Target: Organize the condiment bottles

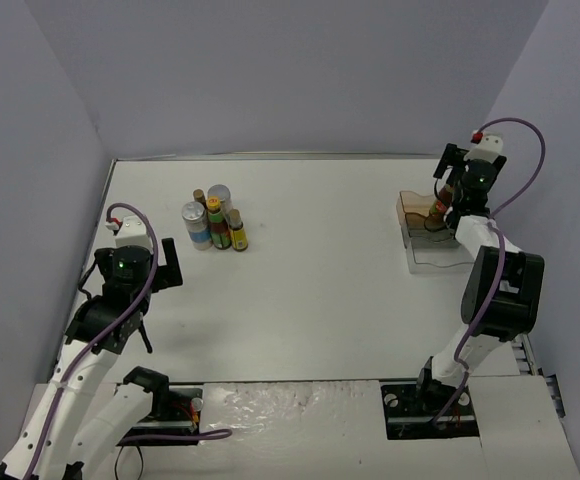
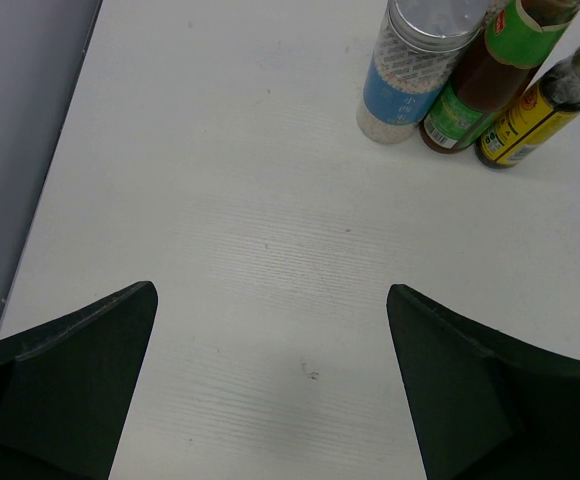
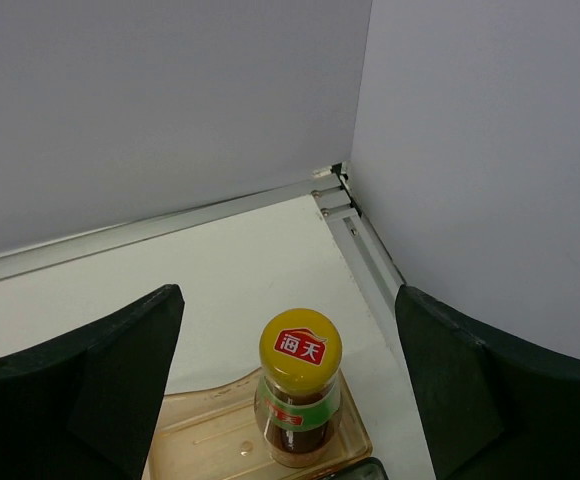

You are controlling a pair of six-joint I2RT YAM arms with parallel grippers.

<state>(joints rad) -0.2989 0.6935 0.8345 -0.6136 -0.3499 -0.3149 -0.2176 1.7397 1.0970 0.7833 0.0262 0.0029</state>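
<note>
Condiment bottles (image 1: 215,222) clustered on white table (image 1: 320,290), grey walls (image 1: 290,70) — left pincer (image 2: 270,287) wide, right pincer (image 3: 288,300) wide

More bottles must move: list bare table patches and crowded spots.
Bare: white tabletop between the cluster of brown and silver-topped bottles and the clear plastic tray. Crowded: that cluster, and the tray, where the right gripper straddles a yellow-capped brown bottle.

overhead view looks down from behind; wrist views sit close, left sharing its bottle cluster (image 1: 218,228).
</note>
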